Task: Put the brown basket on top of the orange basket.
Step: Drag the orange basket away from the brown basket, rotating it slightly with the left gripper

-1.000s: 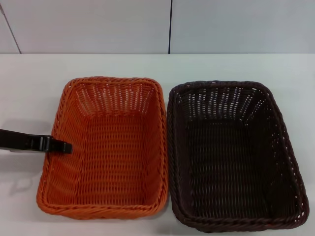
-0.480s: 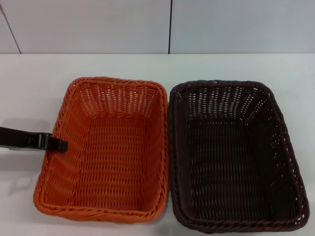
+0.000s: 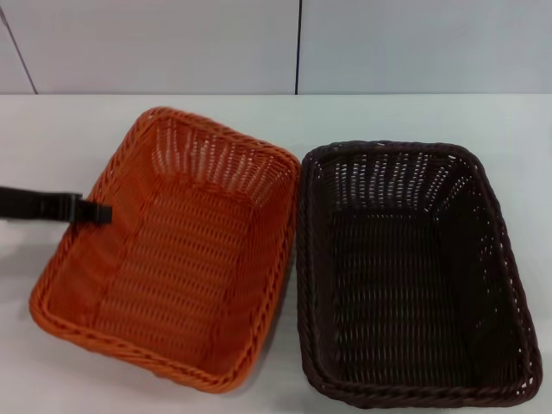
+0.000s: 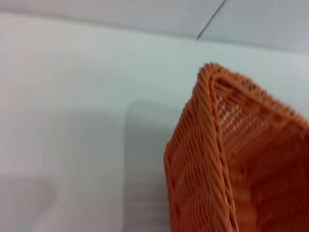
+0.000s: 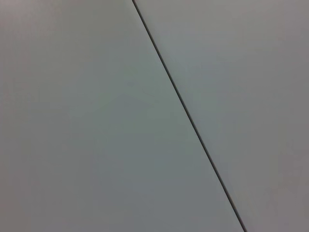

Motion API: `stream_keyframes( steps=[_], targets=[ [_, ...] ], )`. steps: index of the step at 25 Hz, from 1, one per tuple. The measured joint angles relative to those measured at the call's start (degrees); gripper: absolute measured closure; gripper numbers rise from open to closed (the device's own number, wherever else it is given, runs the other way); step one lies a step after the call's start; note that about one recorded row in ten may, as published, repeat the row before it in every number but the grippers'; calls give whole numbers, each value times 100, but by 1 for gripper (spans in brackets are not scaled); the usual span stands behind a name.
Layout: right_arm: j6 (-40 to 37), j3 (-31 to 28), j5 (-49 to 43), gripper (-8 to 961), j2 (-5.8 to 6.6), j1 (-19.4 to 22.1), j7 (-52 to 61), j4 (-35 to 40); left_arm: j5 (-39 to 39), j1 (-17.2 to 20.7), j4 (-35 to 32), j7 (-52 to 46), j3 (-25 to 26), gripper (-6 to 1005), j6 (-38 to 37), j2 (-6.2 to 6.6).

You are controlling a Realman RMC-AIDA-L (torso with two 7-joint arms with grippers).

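The orange basket [image 3: 172, 259] is on the left of the white table, turned askew, with its left side raised. My left gripper [image 3: 102, 212] comes in from the left and is shut on the basket's left rim. The left wrist view shows the orange basket's corner and braided rim [image 4: 207, 145] close up, above the table. The brown basket [image 3: 405, 285] sits flat on the table right of the orange one, their near sides almost touching. My right gripper is out of view; the right wrist view shows only a pale surface with a dark seam [image 5: 188, 116].
The white table [image 3: 52, 129] runs back to a pale wall with a vertical seam [image 3: 299, 47]. Both baskets reach close to the table's front edge. Bare table shows left of and behind the baskets.
My left gripper has risen and drawn left with the orange basket's left rim. The basket has tilted up on that side and rotated. The brown basket has not moved.
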State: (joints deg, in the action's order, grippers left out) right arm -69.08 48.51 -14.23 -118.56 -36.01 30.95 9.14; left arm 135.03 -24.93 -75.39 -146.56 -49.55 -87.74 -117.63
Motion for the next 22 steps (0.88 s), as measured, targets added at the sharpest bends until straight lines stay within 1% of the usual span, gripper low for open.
stream_keyframes(
  steps=[6, 8, 10, 11, 12, 15, 16, 17, 19, 20, 21, 22],
  targets=[
    [0, 0, 0, 452, -1, -16, 0, 0, -266, -88, -42, 83, 260, 808, 2, 52],
    [0, 1, 0, 452, -7, -17, 0, -3, -323, -151, -134, 130, 495, 810, -36, 102],
    [0, 1, 0, 452, -8, -17, 0, -15, -414, -181, -171, 163, 598, 812, -77, 158],
    [0, 0, -1, 452, -8, -17, 0, -20, -414, -181, -171, 163, 598, 812, -77, 158],
    [0, 1, -1, 452, -9, -17, 0, -21, -537, -222, -184, 188, 647, 813, -141, 246],
    [0, 0, 0, 453, -9, -15, 1, -7, -652, -288, -193, 194, 663, 813, -204, 381],
    [0, 1, -1, 453, -9, -16, 0, -2, -728, -328, -198, 245, 669, 814, -258, 456],
    [0, 4, -1, 453, -10, -18, 0, 2, -728, -328, -198, 245, 669, 814, -258, 456],
    [-1, 17, -1, 452, -15, -23, 1, 8, -845, -378, -205, 411, 677, 815, -329, 538],
    [-1, 19, -1, 452, -18, -23, 15, 9, -845, -378, -205, 411, 677, 815, -329, 538],
    [-1, 19, -1, 453, -18, -23, 15, 9, -954, -429, -211, 686, 701, 815, -401, 624],
    [0, 17, -1, 453, -18, -23, 19, 9, -954, -429, -211, 686, 701, 815, -401, 624]
  ],
)
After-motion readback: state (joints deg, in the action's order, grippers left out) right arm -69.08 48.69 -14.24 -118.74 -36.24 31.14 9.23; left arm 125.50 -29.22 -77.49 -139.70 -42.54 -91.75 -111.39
